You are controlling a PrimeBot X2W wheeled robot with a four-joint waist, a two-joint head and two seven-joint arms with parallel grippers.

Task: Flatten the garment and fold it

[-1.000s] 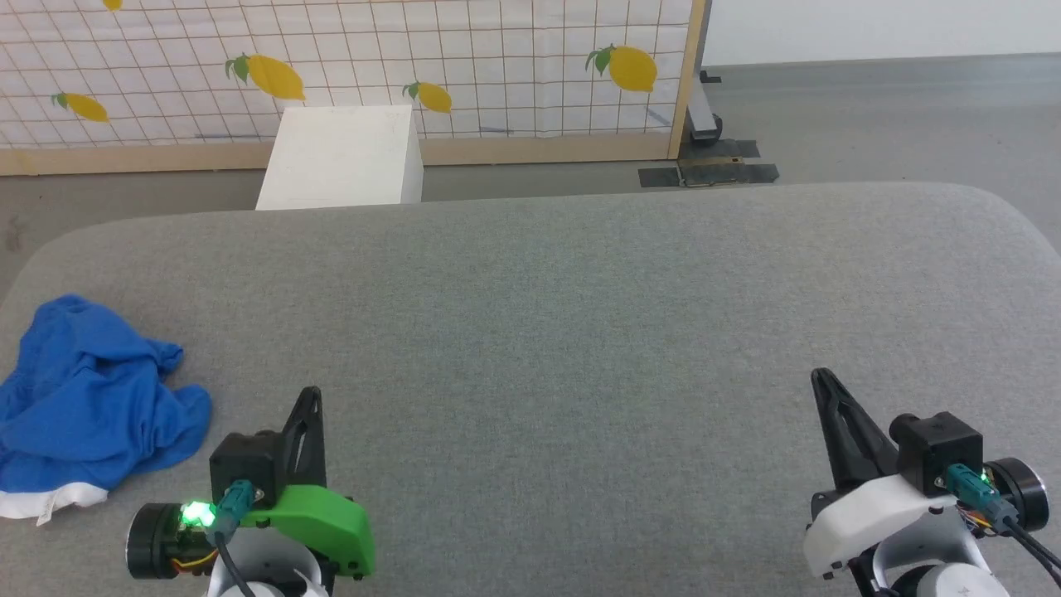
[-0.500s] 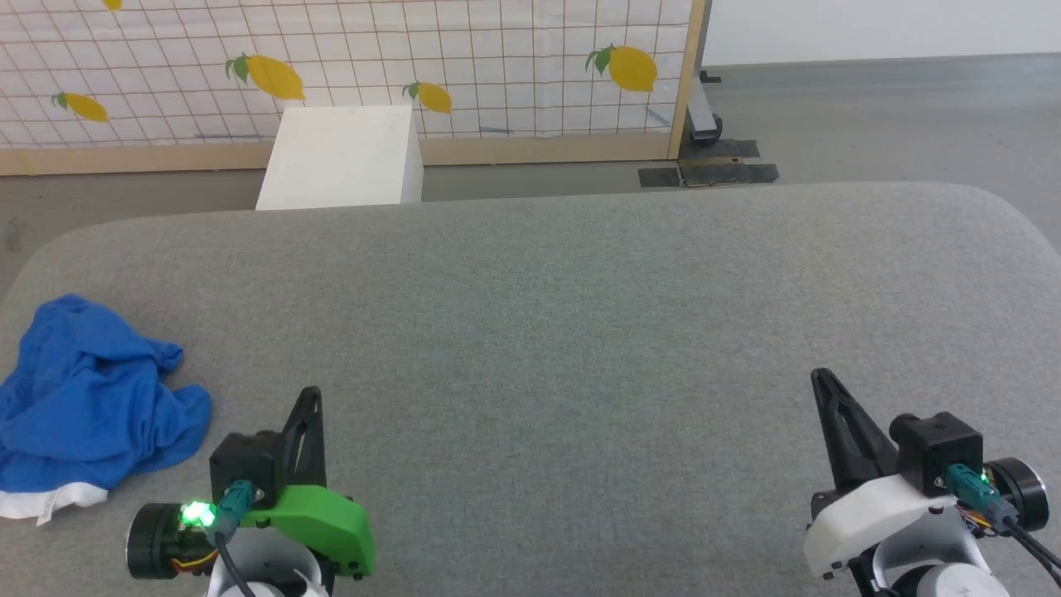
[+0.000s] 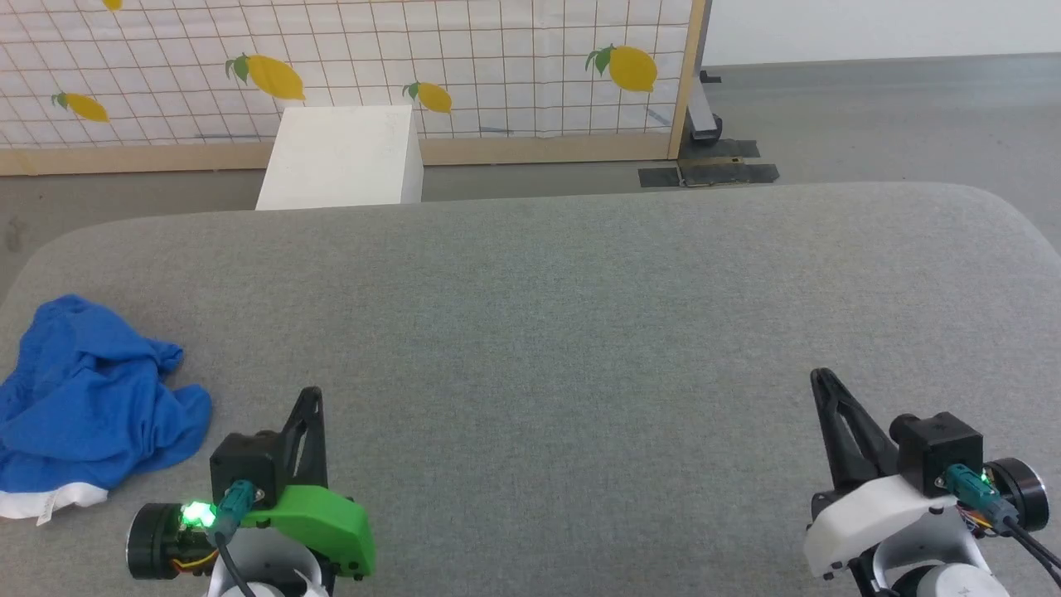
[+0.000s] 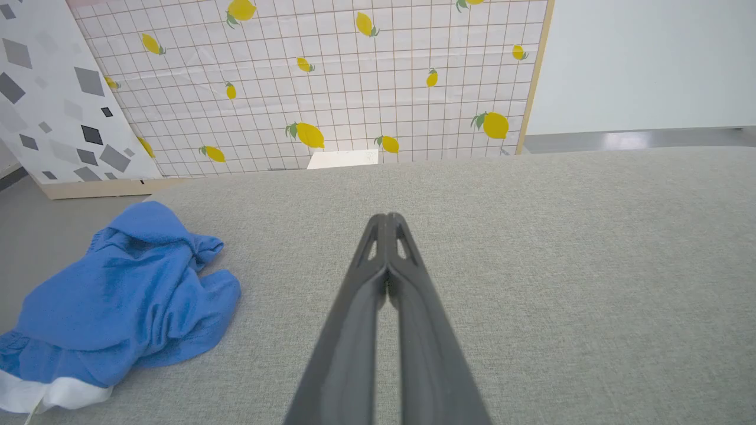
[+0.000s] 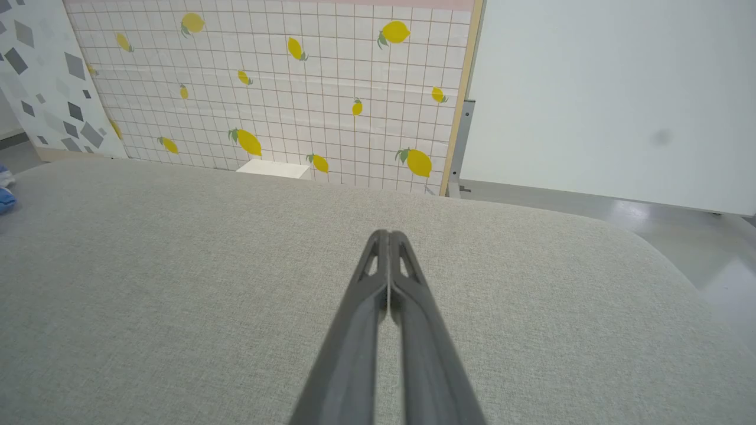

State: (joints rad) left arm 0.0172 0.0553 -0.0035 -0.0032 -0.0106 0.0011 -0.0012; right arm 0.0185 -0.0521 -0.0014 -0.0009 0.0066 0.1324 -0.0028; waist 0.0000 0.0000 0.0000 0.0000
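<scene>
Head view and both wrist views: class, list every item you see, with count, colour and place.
garment: one, royal blue with white band, crumpled at table's left edge
table: one, grey fabric, centre of view
box: one, white, beyond table's far edge
lemon screen: one, white grid with yellow lemons, behind box
floor: one, grey, around table
left gripper: one, dark jaws shut, green housing, lower left
right gripper: one, dark jaws shut, white housing, lower right

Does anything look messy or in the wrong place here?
Yes: the blue garment lies crumpled in a heap at the left edge of the grey padded surface, its white trim poking out underneath.
</scene>
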